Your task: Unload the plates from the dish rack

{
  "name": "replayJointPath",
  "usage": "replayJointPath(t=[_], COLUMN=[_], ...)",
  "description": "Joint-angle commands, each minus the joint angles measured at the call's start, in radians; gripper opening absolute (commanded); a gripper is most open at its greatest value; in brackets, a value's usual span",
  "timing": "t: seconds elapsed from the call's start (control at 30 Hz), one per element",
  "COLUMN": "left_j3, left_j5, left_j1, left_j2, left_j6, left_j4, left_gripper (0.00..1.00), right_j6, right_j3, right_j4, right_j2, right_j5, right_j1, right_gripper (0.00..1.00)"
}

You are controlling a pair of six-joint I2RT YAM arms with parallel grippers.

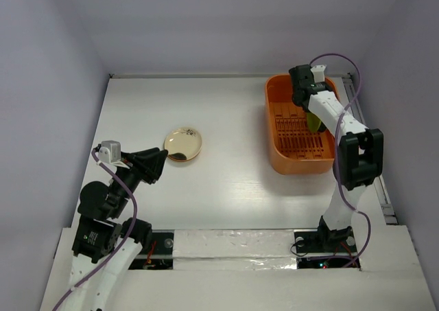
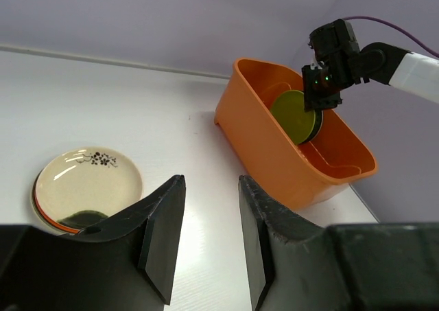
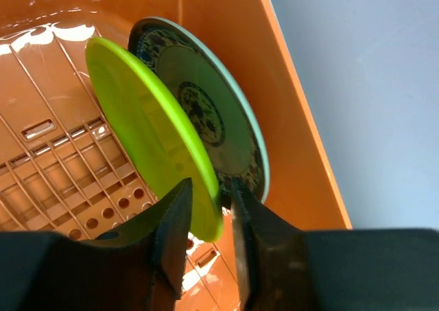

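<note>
The table [image 1: 233,187] is white and walled on three sides. The dish rack [image 1: 302,165], an orange tub, sits at the far right with most of its slotted floor bare. Two plates stand on edge in it, propped by the right wall. The yellow-green plate [image 3: 144,125] is in front and the dark teal patterned plate [image 3: 206,112] leans just behind it. Whether they touch cannot be told.

The stack [image 1: 183,143] of unloaded plates lies left of centre, with the cream plate [image 2: 86,180] on top. The left wrist view shows a red-orange rim beneath it, which the overhead view does not resolve.

The right gripper [image 3: 209,187] reaches down into the rack. Its fingers sit astride the yellow-green plate's upper rim and appear clamped on it. An edge grip is judged the only access to an upright plate. The right wrist view shows this best; overhead, the arm hides nearly all of both plates.

The left gripper [image 2: 211,182] is at near left, fingers spread, holding nothing.
</note>
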Motion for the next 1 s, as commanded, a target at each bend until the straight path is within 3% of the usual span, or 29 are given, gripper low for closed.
replayJointPath(t=[0.0,0.23,0.67,0.97], left_j3=[0.003,0.003,0.002,0.003], left_j5=[-0.008,-0.005,0.003,-0.005], left_j1=[-0.006,-0.006,-0.006,-0.006], left_j2=[-0.006,-0.002,0.008,0.011], left_j6=[-0.005,-0.005,-0.004,-0.005], left_j4=[0.031,0.032,0.034,0.032], left_gripper=[0.34,0.34,0.34,0.34], right_j6=[-0.033,-0.056,-0.082,-0.035], right_j3=[0.064,0.072,0.088,0.193], right_j4=[0.014,0.023,-0.001,-0.098], right_j2=[0.015,0.015,-0.153,-0.313], right_j5=[0.036,0.031,0.068,0.140], right_j1=[-0.003,-0.003,0.081,0.217], right_gripper=[0.34,0.20,0.00,0.00])
